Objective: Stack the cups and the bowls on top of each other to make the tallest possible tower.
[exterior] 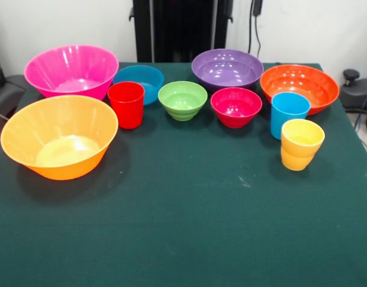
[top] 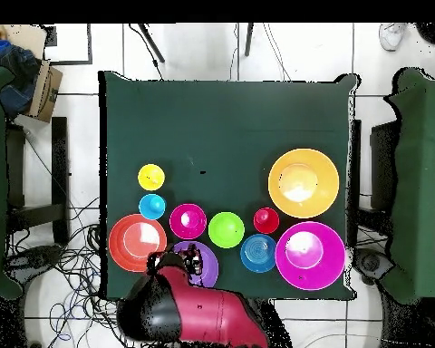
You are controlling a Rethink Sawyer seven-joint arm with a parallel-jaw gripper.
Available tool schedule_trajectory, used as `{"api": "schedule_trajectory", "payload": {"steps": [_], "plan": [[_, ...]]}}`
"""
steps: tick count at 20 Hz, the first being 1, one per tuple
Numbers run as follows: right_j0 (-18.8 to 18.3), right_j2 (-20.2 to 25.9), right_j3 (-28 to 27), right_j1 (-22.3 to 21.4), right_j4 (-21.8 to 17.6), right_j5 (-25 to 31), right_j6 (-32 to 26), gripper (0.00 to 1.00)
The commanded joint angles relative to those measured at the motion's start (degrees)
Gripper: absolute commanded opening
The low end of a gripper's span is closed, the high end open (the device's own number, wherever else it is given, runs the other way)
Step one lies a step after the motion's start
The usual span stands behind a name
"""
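Green cloth tabletop [exterior: 183, 227], we see all bowls [exterior: 182, 100] and cups [exterior: 126, 104] standing apart, unstacked, along its far edge, robot arm [top: 189, 308] above the purple bowl [exterior: 227, 67], we cannot tell its fingers' state.

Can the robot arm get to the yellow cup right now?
Probably yes. The yellow cup stands upright with only the sky-blue cup close by, and nothing covers it. The arm sits back over the purple bowl.
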Motion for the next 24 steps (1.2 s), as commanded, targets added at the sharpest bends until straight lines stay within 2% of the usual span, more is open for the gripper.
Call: {"api": "schedule_trajectory", "payload": {"steps": [1,5,8,13,18,24], "plan": [[-1.29,4.49,2.60,12.32,-5.82,-7.58,6.63,1.00],[-1.59,4.28,0.95,17.34,-7.02,-11.24,7.30,1.00],[-1.13,3.66,-0.15,18.62,-7.59,-12.05,7.38,1.00],[-1.67,4.13,-0.18,18.21,-8.22,-11.55,7.64,1.00],[-2.17,4.32,-0.79,19.54,-9.07,-12.52,8.08,1.00],[-2.79,5.12,-0.32,17.92,-9.18,-11.08,8.38,1.00]]}}
